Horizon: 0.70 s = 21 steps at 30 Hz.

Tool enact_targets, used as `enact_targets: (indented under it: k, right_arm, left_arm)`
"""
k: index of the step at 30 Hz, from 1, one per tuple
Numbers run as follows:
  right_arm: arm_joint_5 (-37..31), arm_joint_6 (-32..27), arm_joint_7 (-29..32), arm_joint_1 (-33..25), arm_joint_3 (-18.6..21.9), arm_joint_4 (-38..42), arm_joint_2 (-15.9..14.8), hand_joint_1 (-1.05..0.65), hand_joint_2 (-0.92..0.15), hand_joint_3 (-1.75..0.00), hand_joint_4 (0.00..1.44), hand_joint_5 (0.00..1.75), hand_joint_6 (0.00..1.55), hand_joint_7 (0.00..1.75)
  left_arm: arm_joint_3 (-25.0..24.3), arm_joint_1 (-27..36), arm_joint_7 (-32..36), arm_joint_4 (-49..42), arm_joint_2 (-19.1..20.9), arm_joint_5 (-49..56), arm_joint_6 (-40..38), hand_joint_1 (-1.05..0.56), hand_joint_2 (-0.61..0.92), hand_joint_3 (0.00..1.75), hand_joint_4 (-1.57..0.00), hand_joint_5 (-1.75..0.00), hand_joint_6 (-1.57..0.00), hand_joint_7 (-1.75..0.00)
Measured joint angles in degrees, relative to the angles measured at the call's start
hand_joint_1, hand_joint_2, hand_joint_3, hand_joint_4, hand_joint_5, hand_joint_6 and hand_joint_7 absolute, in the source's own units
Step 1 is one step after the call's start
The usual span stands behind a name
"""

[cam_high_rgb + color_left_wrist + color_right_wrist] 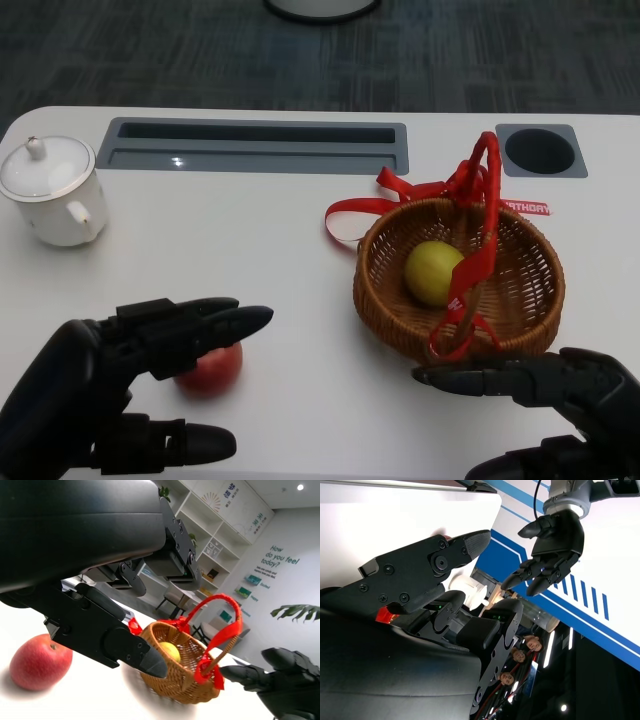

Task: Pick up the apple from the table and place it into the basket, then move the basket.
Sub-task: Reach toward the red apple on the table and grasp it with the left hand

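Left robot hand (120,385) spread, holding nothing, fingers hovering over the round red apple (211,367). Apple sits on the white table (260,240), well left of the round woven wicker basket (458,280). Right robot hand (545,400) spread, empty, just in front of basket. Basket has a red-ribbon-wrapped handle (487,190) and holds a yellow-green fruit (433,272).
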<state>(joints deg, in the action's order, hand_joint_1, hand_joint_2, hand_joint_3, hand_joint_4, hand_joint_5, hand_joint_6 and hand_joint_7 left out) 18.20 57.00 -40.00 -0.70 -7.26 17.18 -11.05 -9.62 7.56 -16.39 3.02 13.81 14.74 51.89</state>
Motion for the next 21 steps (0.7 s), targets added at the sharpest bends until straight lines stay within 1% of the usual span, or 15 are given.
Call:
enact_targets:
  k: [2,5,7,10,12,17,21]
  right_arm:
    - [-0.05,0.0,0.01,-0.01,0.0,0.0,0.04,-0.32,-0.75,0.0,0.77,0.0,0.75,0.0]
    - [-0.05,-0.02,0.02,-0.03,-0.03,0.0,0.11,-0.32,-0.75,0.0,0.77,0.0,0.74,0.0]
    - [-0.03,-0.08,0.02,-0.05,-0.05,-0.02,0.13,-0.32,-0.75,0.0,0.77,0.0,0.74,0.0]
    - [-0.05,-0.13,0.03,-0.06,-0.06,-0.05,0.19,-0.32,-0.75,0.0,0.77,0.0,0.75,0.0]
    - [-0.07,-0.08,0.05,-0.07,-0.05,-0.07,0.28,-0.33,-0.75,0.0,0.78,0.0,0.75,0.0]
    - [0.0,0.13,0.05,-0.06,-0.05,-0.07,0.42,-0.33,-0.75,0.0,0.78,0.0,0.75,0.0]
    - [0.07,0.33,0.04,-0.11,-0.07,-0.11,0.43,-0.33,-0.75,0.0,0.78,0.0,0.75,0.0]
  left_arm:
    - [-0.1,-1.12,1.48,-0.69,0.72,2.29,-0.77,-0.73,0.66,0.0,-0.52,0.0,-0.47,0.0]
    - [-0.09,-2.75,3.29,-1.85,2.06,6.28,-3.2,-0.74,0.65,0.0,-0.4,0.0,-0.37,0.0]
    - [0.19,-4.24,4.61,-4.06,3.2,8.44,-4.46,-0.76,0.66,0.0,-0.35,0.0,-0.33,0.0]
    - [1.33,-6.98,7.23,-9.27,4.54,10.86,-5.26,-0.8,0.67,0.0,-0.34,0.0,-0.31,0.0]
    - [2.51,-8.96,9.14,-12.87,5.08,12.48,-5.74,-0.78,0.65,0.0,-0.33,0.0,-0.31,0.0]
    - [6.33,-13.63,12.23,-21.58,6.37,14.53,-6.85,-0.75,0.63,0.0,-0.32,0.0,-0.28,0.0]
    - [9.8,-17.41,13.94,-28.81,6.73,15.72,-8.01,-0.78,0.64,0.01,-0.29,0.0,-0.24,0.0]
